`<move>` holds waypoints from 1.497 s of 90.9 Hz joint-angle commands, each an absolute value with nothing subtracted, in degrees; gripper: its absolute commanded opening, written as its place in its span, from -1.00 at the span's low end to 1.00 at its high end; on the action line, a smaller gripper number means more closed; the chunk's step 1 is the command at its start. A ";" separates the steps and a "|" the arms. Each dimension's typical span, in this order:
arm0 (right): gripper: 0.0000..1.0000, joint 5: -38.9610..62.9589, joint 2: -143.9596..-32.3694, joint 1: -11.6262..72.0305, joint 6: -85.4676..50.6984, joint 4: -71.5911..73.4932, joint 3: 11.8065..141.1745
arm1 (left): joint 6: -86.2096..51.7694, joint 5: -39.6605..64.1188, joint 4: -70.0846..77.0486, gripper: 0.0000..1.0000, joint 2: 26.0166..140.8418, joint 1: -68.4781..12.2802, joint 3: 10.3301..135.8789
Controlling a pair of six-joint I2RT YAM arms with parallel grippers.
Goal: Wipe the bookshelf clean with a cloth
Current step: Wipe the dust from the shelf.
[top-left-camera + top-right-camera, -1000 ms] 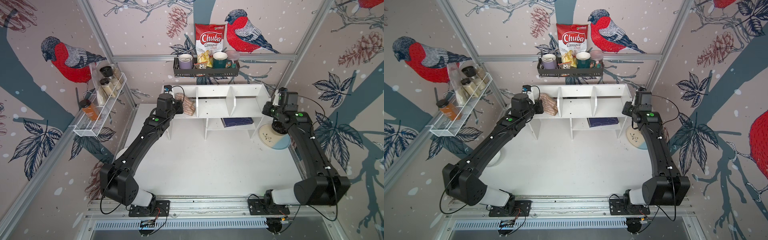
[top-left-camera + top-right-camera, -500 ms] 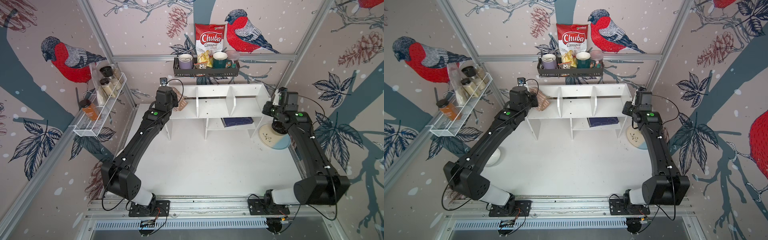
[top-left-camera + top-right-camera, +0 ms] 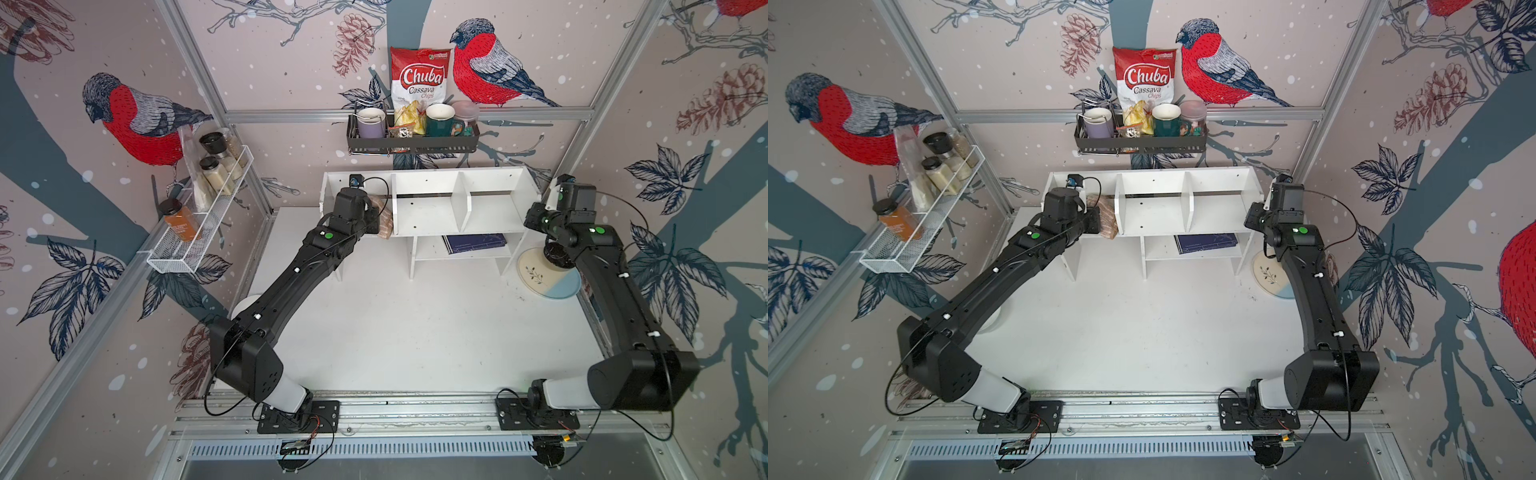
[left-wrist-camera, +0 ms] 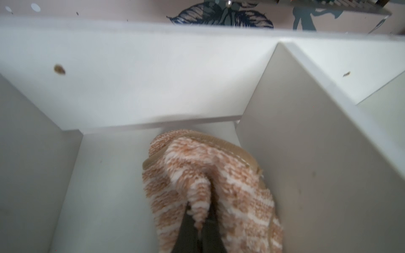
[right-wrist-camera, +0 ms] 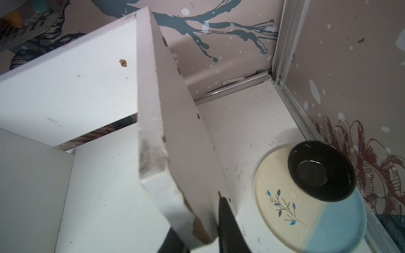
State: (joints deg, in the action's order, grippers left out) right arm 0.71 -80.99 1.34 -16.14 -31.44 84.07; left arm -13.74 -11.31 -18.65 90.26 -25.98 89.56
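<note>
Since the left hand (image 4: 198,227) is clamped shut on the cloth (image 4: 219,175), a good wipe likely means pressing the fabric flat on the compartment floor and sweeping evenly. The cloth bunches just beyond the hand, beside a divider (image 4: 306,153), inside the bookshelf (image 4: 131,76). The right hand (image 5: 199,232) grips the bookshelf's end panel, perhaps steadying it.

Table (image 3: 395,324) centre, mid-frame in both top views, lies open. In the shelf (image 3: 432,216) the middle and right compartments are free; cloth (image 3: 384,218) and left gripper (image 4: 200,216) fill the left one. Plate (image 3: 536,274) and bowl (image 5: 321,170) crowd the right edge beside the right gripper (image 5: 197,214).
</note>
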 commanded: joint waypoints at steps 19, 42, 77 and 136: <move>-1.00 5.85 -82.02 1.28 -22.42 -30.15 83.64 | -18.41 -8.03 -19.74 -1.00 98.29 -18.40 105.69; -1.00 6.42 -82.23 1.32 -23.00 -29.45 83.49 | -13.96 -18.89 -24.12 -1.00 91.25 -17.97 99.07; -1.00 7.12 -80.59 1.60 -23.77 -29.69 82.34 | -13.13 -14.84 -20.76 -1.00 85.10 -25.95 82.21; -1.00 6.26 -78.83 1.80 -24.08 -32.03 82.33 | -7.47 -26.22 -23.44 -1.00 98.62 -24.36 106.91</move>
